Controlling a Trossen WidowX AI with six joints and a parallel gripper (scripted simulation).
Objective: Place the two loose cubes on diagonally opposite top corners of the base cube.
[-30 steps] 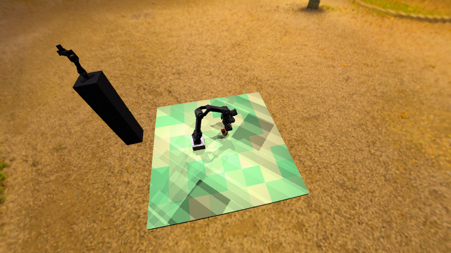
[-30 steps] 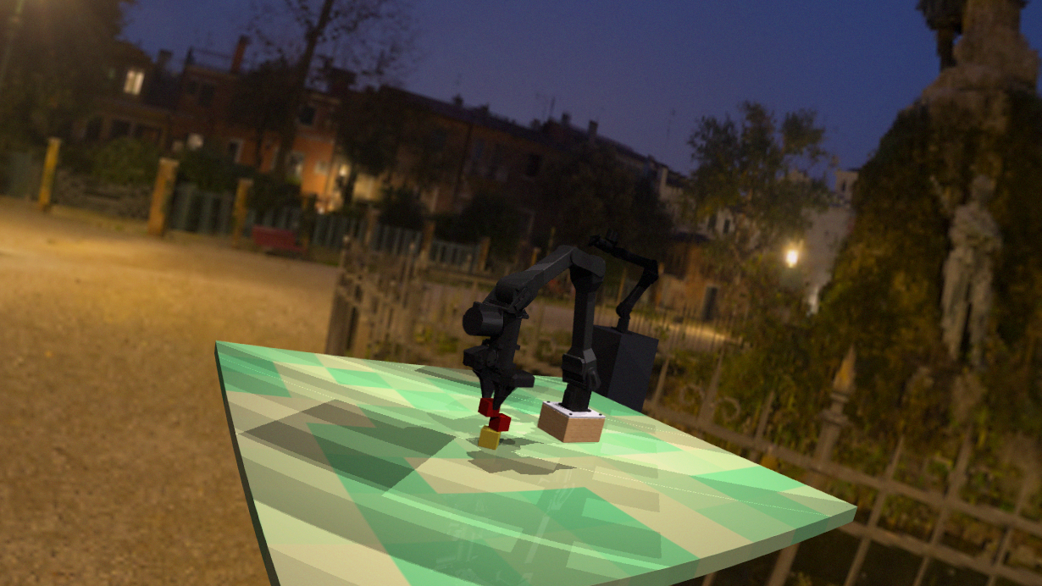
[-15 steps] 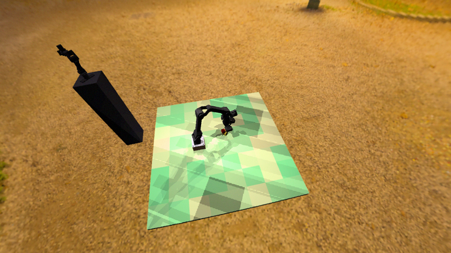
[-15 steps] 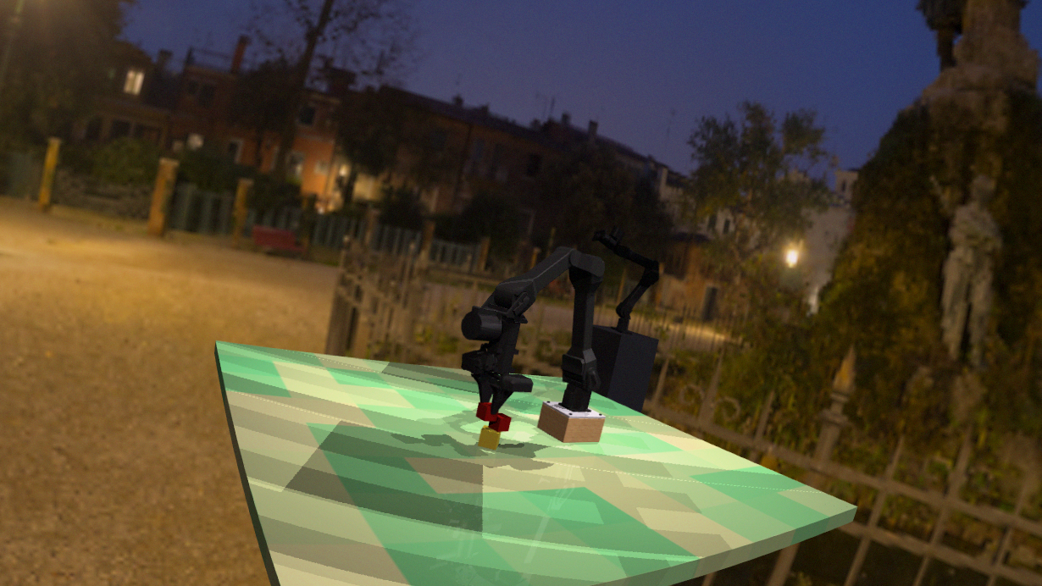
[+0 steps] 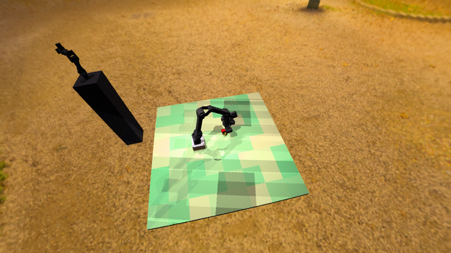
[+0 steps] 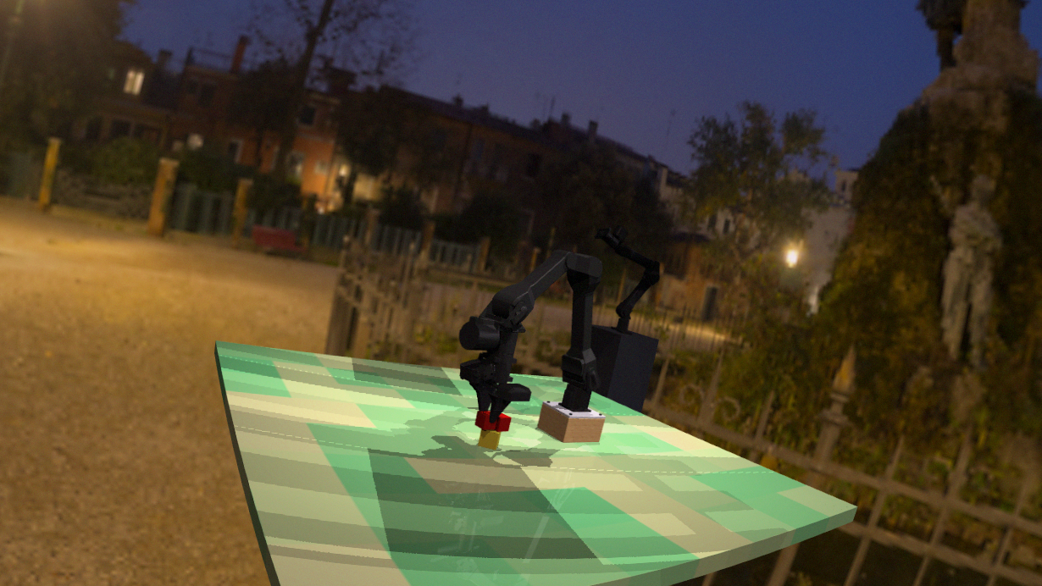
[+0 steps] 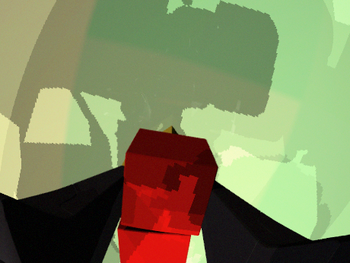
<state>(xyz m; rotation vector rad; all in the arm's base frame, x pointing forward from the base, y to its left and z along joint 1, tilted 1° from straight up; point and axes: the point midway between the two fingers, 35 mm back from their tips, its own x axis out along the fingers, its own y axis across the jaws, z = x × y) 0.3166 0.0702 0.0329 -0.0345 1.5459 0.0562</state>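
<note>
The yellow base cube (image 6: 489,439) (image 7: 170,130) stands on the mat, mostly hidden in the wrist view by the red cube above it. My gripper (image 6: 489,415) (image 7: 166,182) points down and is shut on a red cube (image 7: 163,186), one finger on each side. This cube is over the base at about the height of the other red cube (image 6: 502,423) (image 7: 152,248), which sits on the base. A thin dark gap shows between the two in the wrist view. I cannot tell whether the held cube touches the base. The cubes are tiny in the top view.
The arm's base block (image 5: 198,145) (image 6: 570,423) stands near the cubes on the green patchwork mat (image 5: 274,192) (image 6: 328,539). A tall black pedestal (image 5: 109,109) (image 6: 628,367) with a second arm stands beyond the mat's edge.
</note>
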